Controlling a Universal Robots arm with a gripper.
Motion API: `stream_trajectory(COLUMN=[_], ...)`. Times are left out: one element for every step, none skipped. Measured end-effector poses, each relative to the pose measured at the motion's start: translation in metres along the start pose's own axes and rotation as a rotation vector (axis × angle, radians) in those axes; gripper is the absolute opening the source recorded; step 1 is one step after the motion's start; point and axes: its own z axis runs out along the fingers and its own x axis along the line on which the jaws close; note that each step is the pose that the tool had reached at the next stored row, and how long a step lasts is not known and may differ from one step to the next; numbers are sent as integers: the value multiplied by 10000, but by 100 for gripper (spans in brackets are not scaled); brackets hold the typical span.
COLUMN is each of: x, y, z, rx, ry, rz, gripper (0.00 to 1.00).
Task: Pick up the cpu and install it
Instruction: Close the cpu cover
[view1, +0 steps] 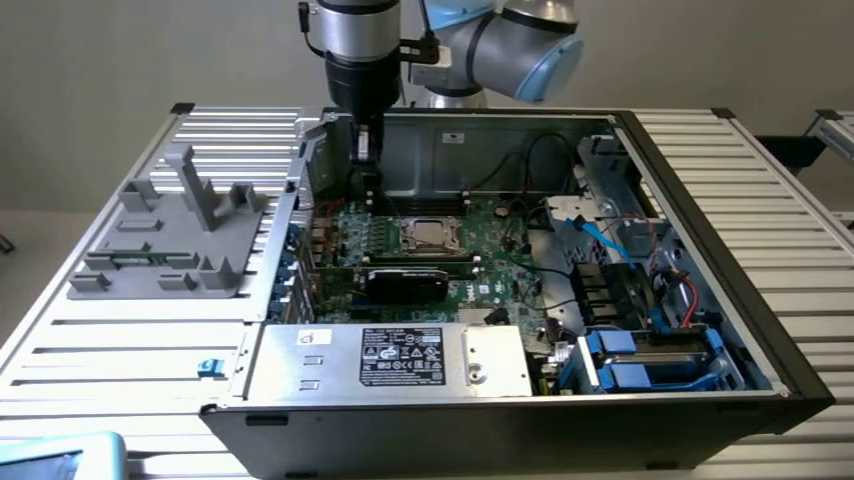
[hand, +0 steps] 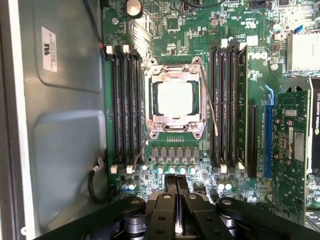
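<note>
The cpu (hand: 175, 98) is a small square chip with a pale shiny top. It lies flat inside the metal-framed socket (hand: 150, 80) on the green motherboard (hand: 165, 30), between two banks of black memory slots. In the exterior view the cpu (view1: 427, 235) sits mid-board inside the open computer case (view1: 694, 200). My gripper (view1: 363, 185) hangs at the back of the case toward the exterior view's left, apart from the socket. In the wrist view my gripper (hand: 176, 186) has its two fingers pressed together with nothing between them, a short way off the socket.
A grey plastic fixture (view1: 174, 235) stands on the slatted table at the exterior view's left. Inside the case are a black graphics card (view1: 407, 283), a silver power supply (view1: 387, 358) at the front, blue drive bays (view1: 641, 360) and loose cables at the right.
</note>
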Motion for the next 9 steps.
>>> stream_trajectory(x=[9, 18, 30, 42, 54, 64, 74, 83, 88], y=[-5, -9, -16, -24, -34, -46, -59, -72, -84], z=[-26, -54, -78, -101, -118, -135, -151, -166, -177], rx=[0, -1, -1, 1, -1, 0, -1, -1, 0], ry=[0, 2, 1, 0, 1, 1, 1, 1, 0], rz=[0, 0, 0, 0, -1, -1, -1, 0, -1], gripper=[11, 11, 11, 11, 11, 11, 11, 11, 11])
